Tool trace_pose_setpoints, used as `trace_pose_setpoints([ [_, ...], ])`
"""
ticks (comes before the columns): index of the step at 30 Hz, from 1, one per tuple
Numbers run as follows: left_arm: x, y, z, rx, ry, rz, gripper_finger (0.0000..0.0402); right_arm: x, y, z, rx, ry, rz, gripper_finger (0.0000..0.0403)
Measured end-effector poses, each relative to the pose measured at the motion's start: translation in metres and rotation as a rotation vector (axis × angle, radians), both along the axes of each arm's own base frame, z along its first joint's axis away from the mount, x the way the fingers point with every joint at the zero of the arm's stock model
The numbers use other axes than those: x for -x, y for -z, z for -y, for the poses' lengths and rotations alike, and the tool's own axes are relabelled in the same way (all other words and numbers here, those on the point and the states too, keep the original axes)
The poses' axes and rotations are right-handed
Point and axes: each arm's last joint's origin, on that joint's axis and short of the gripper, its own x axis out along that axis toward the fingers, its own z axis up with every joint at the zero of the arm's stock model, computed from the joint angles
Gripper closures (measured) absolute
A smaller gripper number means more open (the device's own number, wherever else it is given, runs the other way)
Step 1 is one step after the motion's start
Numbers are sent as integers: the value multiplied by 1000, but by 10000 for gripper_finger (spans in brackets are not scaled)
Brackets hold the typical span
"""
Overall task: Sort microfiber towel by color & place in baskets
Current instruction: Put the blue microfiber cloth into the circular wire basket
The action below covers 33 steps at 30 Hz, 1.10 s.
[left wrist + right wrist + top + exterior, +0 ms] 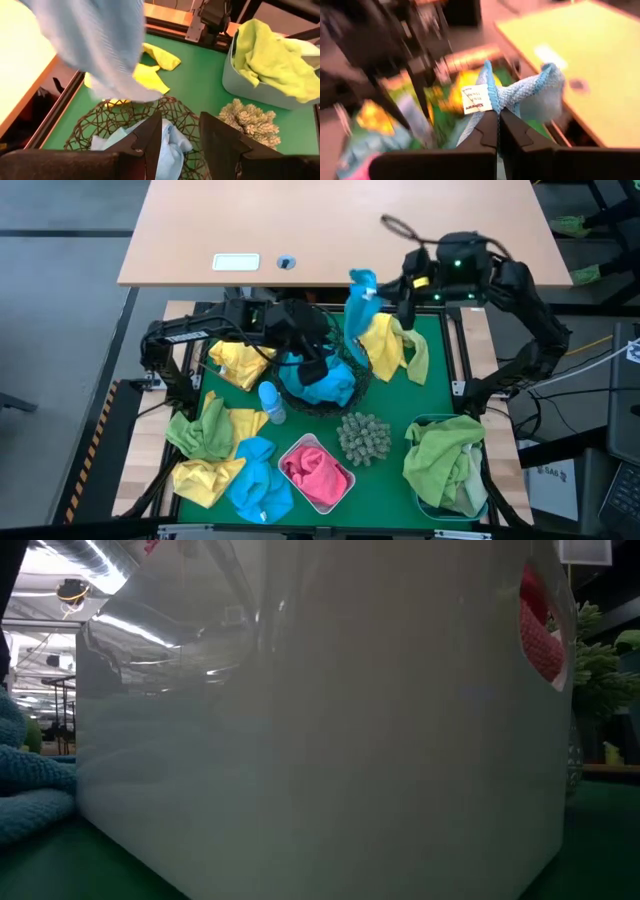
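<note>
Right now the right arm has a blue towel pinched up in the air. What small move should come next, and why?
Probably carry it a little toward the round black wire basket and lower it in. The right gripper is shut on the blue towel, which hangs just beside that basket, and blue towels already lie inside. The left gripper sits open over the basket, so it may need to clear first.

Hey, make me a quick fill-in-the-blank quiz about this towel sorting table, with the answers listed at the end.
1. The right gripper is shut on a hanging ____ microfiber towel.
2. The white rectangular tub holds a ____ microfiber towel.
3. The left gripper hovers open over the round ____ wire-mesh bowl.
4. The translucent blue rectangular tub holds ____ towels.

Answers: blue; pink; black; lime green
</note>
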Motion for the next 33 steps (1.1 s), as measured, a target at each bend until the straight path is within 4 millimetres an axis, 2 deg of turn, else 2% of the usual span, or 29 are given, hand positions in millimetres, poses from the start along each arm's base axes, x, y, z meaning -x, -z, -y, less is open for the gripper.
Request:
trace_pose_setpoints([
  [6, 0, -1, 2, 6, 13, 3, 276, -13, -16, 1, -20, -93, 210, 400],
  [10, 1, 0, 3, 32, 41, -7, 276, -29, -7, 4, -64, -163, 185, 400],
  [18, 9, 9, 14, 97, 128, -137, 276, -64, 42, 9, -135, -156, -124, 400],
  [27, 18, 16, 37, 98, 191, -249, 276, -112, 110, -6, -165, -200, -381, 400],
  [33, 26, 20, 58, 90, 252, -325, 276, -125, 151, -17, -191, -224, -514, 400],
])
